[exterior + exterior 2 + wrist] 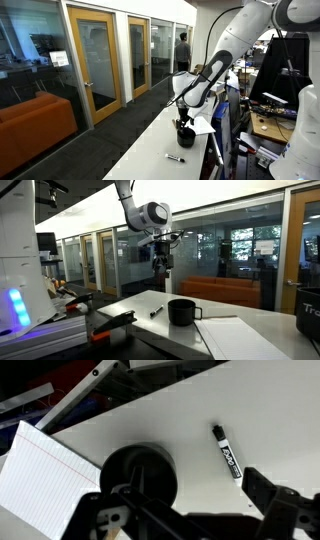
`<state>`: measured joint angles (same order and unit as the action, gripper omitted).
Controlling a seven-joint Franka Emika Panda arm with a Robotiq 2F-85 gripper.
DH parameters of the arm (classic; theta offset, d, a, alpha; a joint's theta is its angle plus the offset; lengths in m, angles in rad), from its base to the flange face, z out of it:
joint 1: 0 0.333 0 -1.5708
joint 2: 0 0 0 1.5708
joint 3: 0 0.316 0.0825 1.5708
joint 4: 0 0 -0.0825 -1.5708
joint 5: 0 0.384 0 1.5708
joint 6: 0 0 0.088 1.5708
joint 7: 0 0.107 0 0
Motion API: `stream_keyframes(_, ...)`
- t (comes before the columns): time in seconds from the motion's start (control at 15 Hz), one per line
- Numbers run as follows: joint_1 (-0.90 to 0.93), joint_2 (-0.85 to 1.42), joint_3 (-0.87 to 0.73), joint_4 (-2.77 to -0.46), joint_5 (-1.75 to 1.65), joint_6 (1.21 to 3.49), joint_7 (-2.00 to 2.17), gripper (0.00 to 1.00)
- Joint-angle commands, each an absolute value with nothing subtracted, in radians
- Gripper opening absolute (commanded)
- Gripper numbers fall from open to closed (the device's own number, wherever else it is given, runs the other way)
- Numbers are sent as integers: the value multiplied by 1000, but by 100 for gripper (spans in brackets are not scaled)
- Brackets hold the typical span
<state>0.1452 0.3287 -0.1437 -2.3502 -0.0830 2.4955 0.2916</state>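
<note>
The gripper (160, 262) is seen wide open and empty, well above the bench (190, 420). Directly beneath it a black mug (140, 470) stands upright. It is judged rigid, smooth and moderately heavy, best taken across its rim. A marker (227, 452) lies at two o'clock.

Only one word legible. Black label with white print on the barrel of the black marker (228, 453), lying on the surface (190, 405) just ahead of the claw (185, 510) in the wrist view: it reads "EXPO". Pale sheet (60, 58) on the glass wall (30, 75), far from the claw: lettering too small to read.
</note>
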Motion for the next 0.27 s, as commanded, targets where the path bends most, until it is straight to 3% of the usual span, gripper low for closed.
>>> stream_keyframes(0.0,120,329,-118,-2348,-96,2492,300,100)
stream_keyframes(0.2,120,330,-115,-2348,-96,2492,300,100)
